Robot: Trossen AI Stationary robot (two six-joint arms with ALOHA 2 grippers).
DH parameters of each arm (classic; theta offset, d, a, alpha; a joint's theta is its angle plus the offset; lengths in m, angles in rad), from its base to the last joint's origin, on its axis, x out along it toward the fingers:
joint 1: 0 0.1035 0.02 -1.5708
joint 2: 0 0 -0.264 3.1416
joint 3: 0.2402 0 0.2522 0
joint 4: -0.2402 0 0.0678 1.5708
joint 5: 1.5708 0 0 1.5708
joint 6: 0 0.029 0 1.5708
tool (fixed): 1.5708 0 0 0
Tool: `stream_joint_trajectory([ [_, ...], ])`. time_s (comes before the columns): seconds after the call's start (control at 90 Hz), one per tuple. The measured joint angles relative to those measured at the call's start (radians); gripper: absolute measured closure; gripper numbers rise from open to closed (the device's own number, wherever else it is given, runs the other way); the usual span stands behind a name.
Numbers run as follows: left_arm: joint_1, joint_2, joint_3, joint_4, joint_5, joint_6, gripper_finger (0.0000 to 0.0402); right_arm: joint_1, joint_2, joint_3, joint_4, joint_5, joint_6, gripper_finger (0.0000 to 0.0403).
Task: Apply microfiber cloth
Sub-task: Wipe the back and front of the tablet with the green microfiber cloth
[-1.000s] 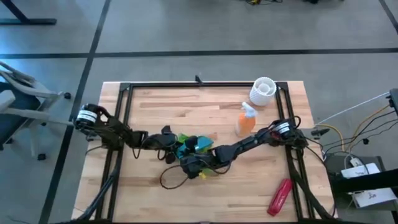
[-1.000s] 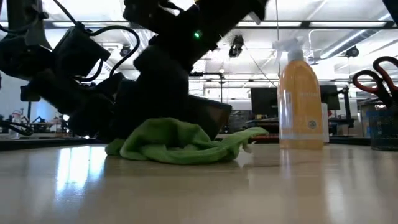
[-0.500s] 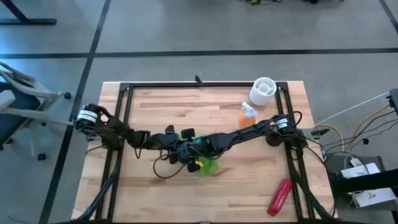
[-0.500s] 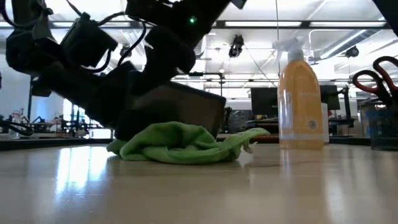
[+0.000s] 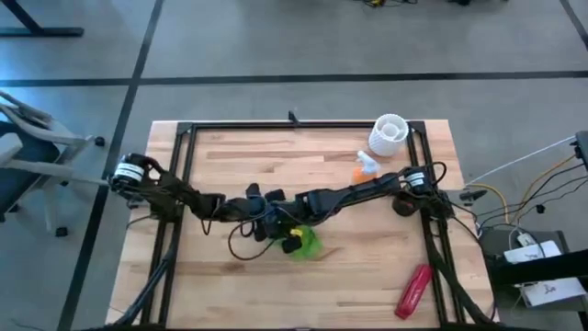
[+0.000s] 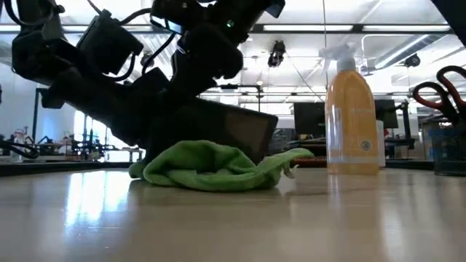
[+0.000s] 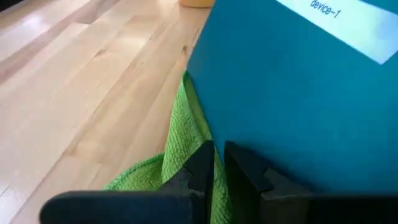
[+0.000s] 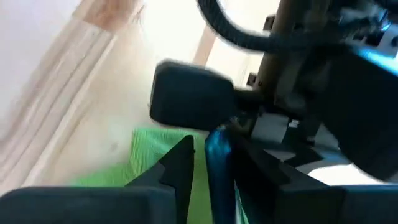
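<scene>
Both dark arms stretch low over the pale wooden counter [image 5: 230, 285] and meet near its middle: the left arm reaches in from the left edge, the right arm runs in a long slant from the right edge. The left pincer [image 7: 214, 163] has its two fingers drawn close, with only a thin gap, at the lower edge of a flat teal-blue rectangular device [image 7: 298, 93] that stands tilted on the counter. The right pincer [image 8: 200, 158] is likewise nearly shut, its fingers standing a little apart around a thin blue edge; whether that edge belongs to the device I cannot tell. The one lime-green soft microfiber cloth [image 6: 207, 169] lies bunched on the counter, partly under the tilted device, below where the two pincers meet. Also on the counter are one orange spray bottle [image 6: 352, 116] standing upright well to the cloth's side, one white ribbed cup [image 5: 388, 133] at the far right corner, and one red oblong object [image 5: 413, 290] near the right front.
</scene>
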Motion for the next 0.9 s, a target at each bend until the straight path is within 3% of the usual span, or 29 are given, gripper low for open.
stream_joint_trajectory([
  [0.256,0.002,0.0,0.0,0.003,-0.015,-0.007,0.0381,-0.018,0.0,-0.001,-0.042,-0.006,0.014,0.0392],
  [0.456,0.002,-0.027,-0.017,-0.026,-0.013,0.009,0.0381,-0.016,0.0,0.061,-0.14,0.084,0.033,0.0393],
  [0.656,-0.007,-0.197,-0.121,-0.112,-0.088,-0.002,0.0381,-0.013,-0.037,0.193,-0.245,0.128,0.1,0.0393],
  [0.9,-0.092,-0.296,-0.246,0.061,-0.112,-0.007,0.0381,-0.035,-0.201,0.14,-0.208,0.212,0.267,0.0394],
])
